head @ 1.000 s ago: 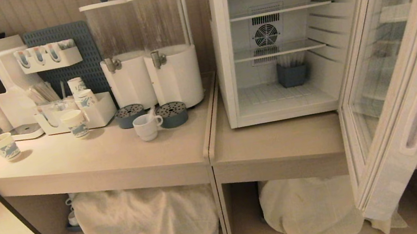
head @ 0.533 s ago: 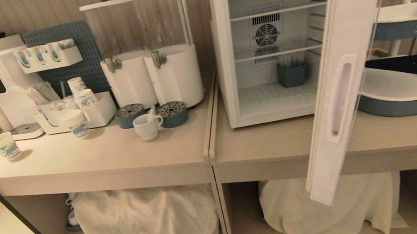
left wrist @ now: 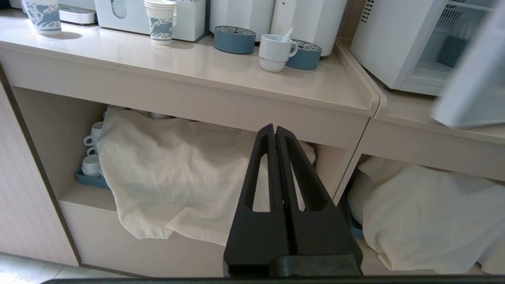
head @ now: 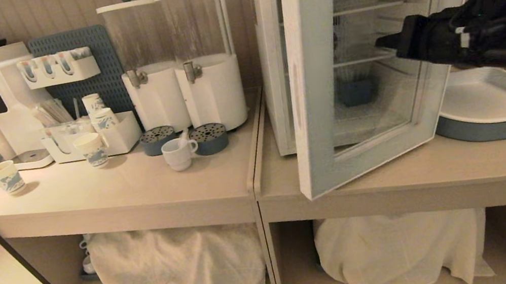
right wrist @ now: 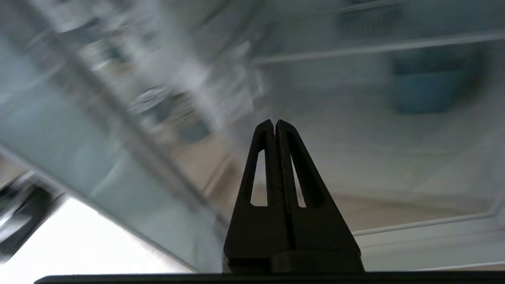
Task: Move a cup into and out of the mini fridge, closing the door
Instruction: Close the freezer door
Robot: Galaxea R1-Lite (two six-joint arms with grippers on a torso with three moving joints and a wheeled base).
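Against the glass of the door, my right jaws are closed and empty, and if they slide off, the mini fridge stays ajar, while the cup waits outside on the worktop.

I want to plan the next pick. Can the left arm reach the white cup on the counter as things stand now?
Probably yes. The cup stands near the counter's front edge, before the blue drip trays, with bare surface around it. The left end effector is shut, below counter level, so it must rise and open first.
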